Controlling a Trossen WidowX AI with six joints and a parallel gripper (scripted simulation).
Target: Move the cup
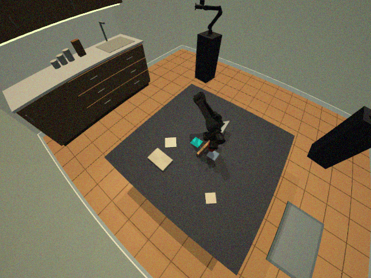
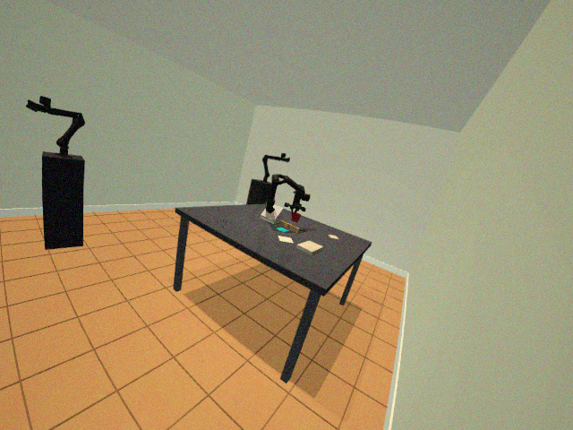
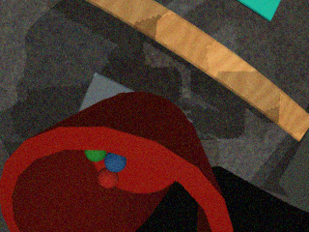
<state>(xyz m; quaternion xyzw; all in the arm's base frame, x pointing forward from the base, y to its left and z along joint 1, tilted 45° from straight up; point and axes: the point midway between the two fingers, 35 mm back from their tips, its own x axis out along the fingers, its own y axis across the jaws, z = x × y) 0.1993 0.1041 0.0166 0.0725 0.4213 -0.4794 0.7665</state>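
A red cup (image 3: 151,123) (image 2: 295,216) holds three marbles (image 3: 106,164), green, blue and red. My gripper (image 1: 213,145) (image 2: 295,210) is shut on the cup's rim and holds it upright, a little above the table. In the wrist view, a pale grey-blue pad (image 3: 102,88) (image 1: 213,155) lies right under the cup, mostly hidden by it. A teal pad (image 1: 196,141) (image 2: 281,228) lies beyond a wooden bar (image 3: 187,48) (image 1: 202,148) (image 2: 290,226). The bar lies flat on the table between the two pads.
Two cream cards (image 1: 170,142) (image 1: 210,197) and a thicker cream slab (image 1: 160,158) lie on the dark table (image 1: 248,167) (image 2: 240,227). The arm's white base (image 1: 225,125) stands behind the gripper. Black pedestals and a counter stand away from the table.
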